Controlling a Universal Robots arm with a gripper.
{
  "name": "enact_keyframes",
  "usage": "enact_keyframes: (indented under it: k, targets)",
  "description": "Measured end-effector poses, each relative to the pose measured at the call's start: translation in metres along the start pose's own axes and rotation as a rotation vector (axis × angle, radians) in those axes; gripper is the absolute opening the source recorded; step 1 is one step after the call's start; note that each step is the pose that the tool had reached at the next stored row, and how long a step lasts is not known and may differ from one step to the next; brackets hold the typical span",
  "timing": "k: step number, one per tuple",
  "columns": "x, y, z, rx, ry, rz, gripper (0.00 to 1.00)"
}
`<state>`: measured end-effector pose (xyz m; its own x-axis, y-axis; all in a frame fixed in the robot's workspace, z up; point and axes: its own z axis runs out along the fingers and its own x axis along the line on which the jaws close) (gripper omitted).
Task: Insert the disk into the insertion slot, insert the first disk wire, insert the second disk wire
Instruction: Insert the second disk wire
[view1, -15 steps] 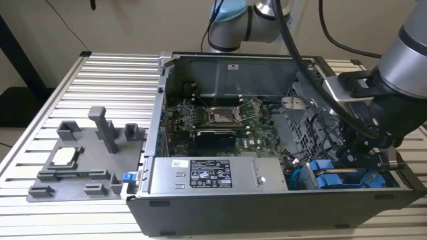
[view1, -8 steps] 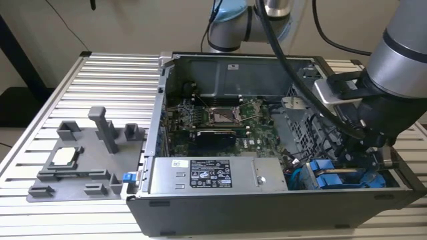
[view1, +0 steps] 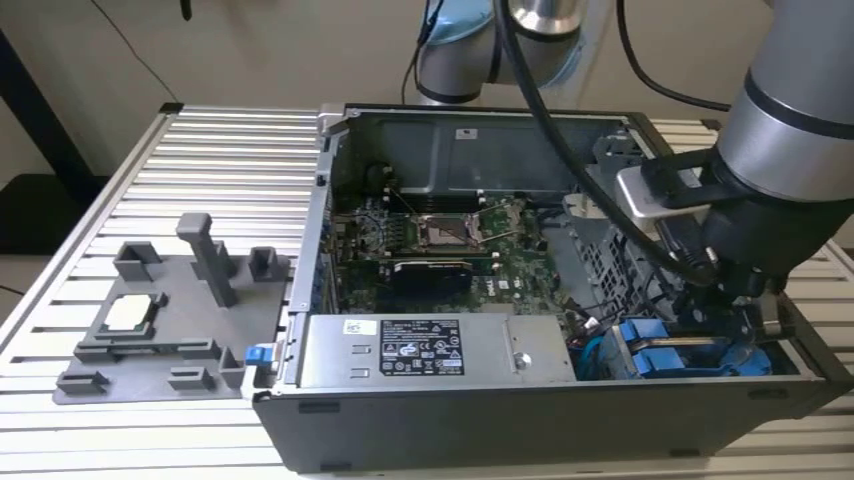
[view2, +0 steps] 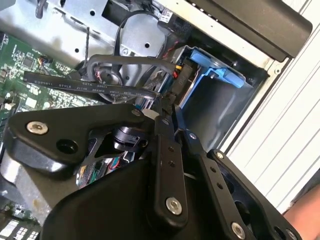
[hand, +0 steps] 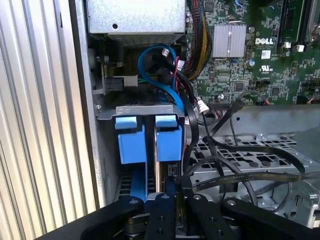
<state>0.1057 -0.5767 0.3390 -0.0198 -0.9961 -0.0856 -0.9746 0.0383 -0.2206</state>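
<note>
One disk (hand: 169, 142) seated in slot (hand: 131, 111); gripper (hand: 167, 197) just above.

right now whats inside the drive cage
Two blue carriers stand side by side in the grey drive cage. The claw covers their near ends, but some wire connections still show.

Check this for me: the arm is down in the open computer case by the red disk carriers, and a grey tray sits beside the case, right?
Almost. The carriers are blue, not red, as the first wrist view shows. The rest holds: the arm reaches into the case, and the grey tray sits beside it.
</note>
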Motion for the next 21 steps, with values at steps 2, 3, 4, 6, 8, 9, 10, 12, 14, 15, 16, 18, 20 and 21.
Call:
enact_keyframes:
  k: [2,3,4,6,8,9,10,12,14,15,16,18,20,21]
  targets:
    - [0.0000,0.0010,0.0013,0.0031,-0.0003,0.000,0.16]
    - [0.0001,0.0015,0.0019,0.0042,-0.0004,0.000,0.16]
    - [0.0001,0.0019,0.0025,0.0051,-0.0004,0.000,0.16]
    - [0.0002,0.0025,0.0033,0.0056,-0.0002,-0.001,0.16]
    - [0.0003,0.0030,0.0042,0.0057,0.0006,-0.001,0.16]
    - [0.0004,0.0032,0.0050,0.0057,0.0009,-0.001,0.16]
    - [0.0005,0.0035,0.0060,0.0056,0.0015,-0.001,0.16]
    - [0.0006,0.0038,0.0072,0.0057,0.0031,-0.001,0.16]
    - [0.0006,0.0040,0.0079,0.0057,0.0021,-0.001,0.17]
    - [0.0006,0.0040,0.0079,0.0057,0.0022,-0.001,0.17]
    - [0.0006,0.0040,0.0078,0.0057,0.0021,-0.001,0.24]
    - [0.0005,0.0037,0.0066,0.0057,0.0021,-0.001,0.24]
    - [0.0003,0.0032,0.0046,0.0057,0.0021,-0.001,0.24]
    - [0.0002,0.0030,0.0036,0.0057,0.0022,-0.001,0.24]
